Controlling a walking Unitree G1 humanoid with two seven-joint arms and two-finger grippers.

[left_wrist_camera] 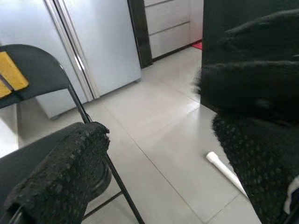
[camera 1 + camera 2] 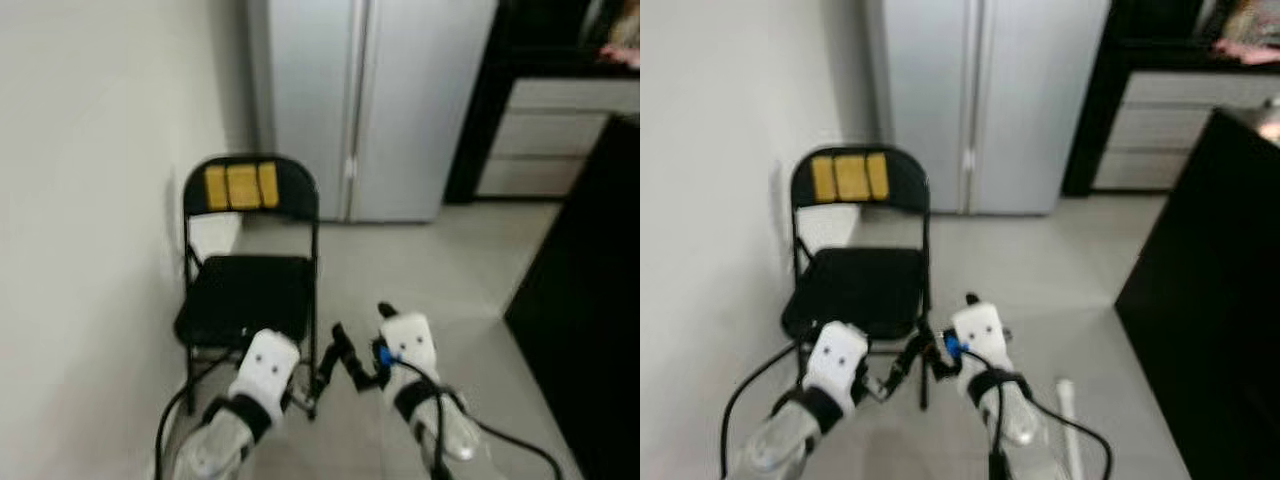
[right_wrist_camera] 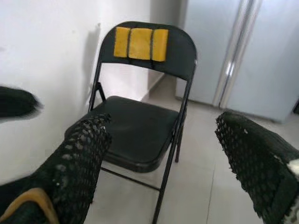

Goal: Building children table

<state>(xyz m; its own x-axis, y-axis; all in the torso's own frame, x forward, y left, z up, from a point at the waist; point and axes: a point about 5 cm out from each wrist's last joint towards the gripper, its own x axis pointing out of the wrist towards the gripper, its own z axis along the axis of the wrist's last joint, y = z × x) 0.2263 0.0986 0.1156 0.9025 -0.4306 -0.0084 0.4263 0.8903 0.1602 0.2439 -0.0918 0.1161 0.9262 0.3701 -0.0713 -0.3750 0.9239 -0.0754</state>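
Both grippers raised, empty, fingers apart: left gripper, right gripper. Black folding chair with yellow pads on its backrest just ahead of the fingers, against the wall. White rod on the floor beside the right arm. Fridge behind the chair.
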